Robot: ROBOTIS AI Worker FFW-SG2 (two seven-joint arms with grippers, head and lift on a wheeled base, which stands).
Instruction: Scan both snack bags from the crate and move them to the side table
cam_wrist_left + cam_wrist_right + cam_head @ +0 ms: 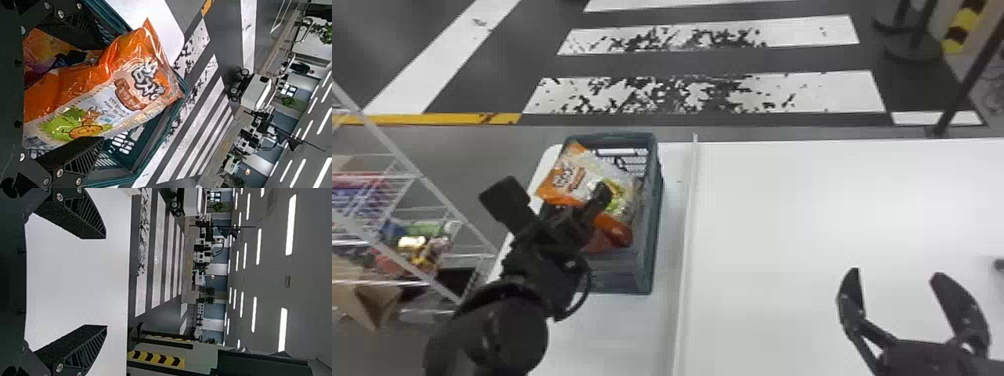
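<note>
The left gripper [578, 206] is above the crate [644, 270], its fingers apart over an orange and white snack bag [572, 175]. This bag leans across the crate with one end by the far left corner. In the left wrist view, the snack bag [129, 86] lies between the spread fingers of the left gripper [103, 93], and part of another colourful bag [41, 49] shows beside it, low in the crate [145, 156]. The right gripper [894, 277] is parked open above the white table at right; in the right wrist view, the right gripper [105, 282] holds nothing.
The crate stands on a narrow white table [612, 325], beside a larger white table [807, 210]; a raised pale edge [686, 240] runs between them. At left is a wire rack [427, 185] with packaged goods. Black posts [967, 80] stand beyond the right side.
</note>
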